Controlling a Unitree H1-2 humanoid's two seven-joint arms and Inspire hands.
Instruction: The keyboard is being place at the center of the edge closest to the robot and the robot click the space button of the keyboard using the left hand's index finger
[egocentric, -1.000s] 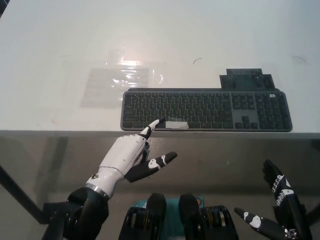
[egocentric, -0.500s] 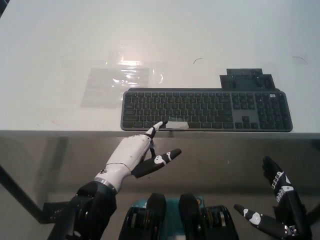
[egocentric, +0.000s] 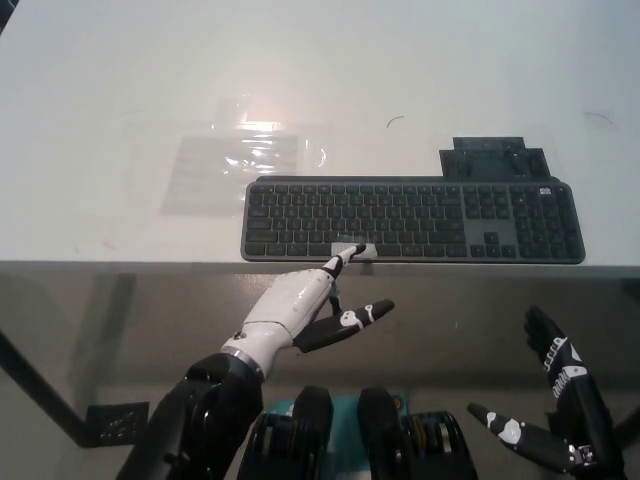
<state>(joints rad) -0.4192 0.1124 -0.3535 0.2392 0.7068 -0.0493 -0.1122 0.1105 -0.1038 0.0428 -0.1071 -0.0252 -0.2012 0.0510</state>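
The keyboard (egocentric: 410, 220) is seen along the desk's (egocentric: 150, 80) near edge. Its taped space bar (egocentric: 342, 249) is touched by the left hand's (egocentric: 300, 310) outstretched index finger, thumb splayed, nothing held. The right hand (egocentric: 560, 410) is rested below the edge, spread, empty.

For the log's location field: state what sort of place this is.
Probably a lab or office test bench: a plain white table with a dark keyboard and a clear plastic sheet, and a robot's left hand at the keys.
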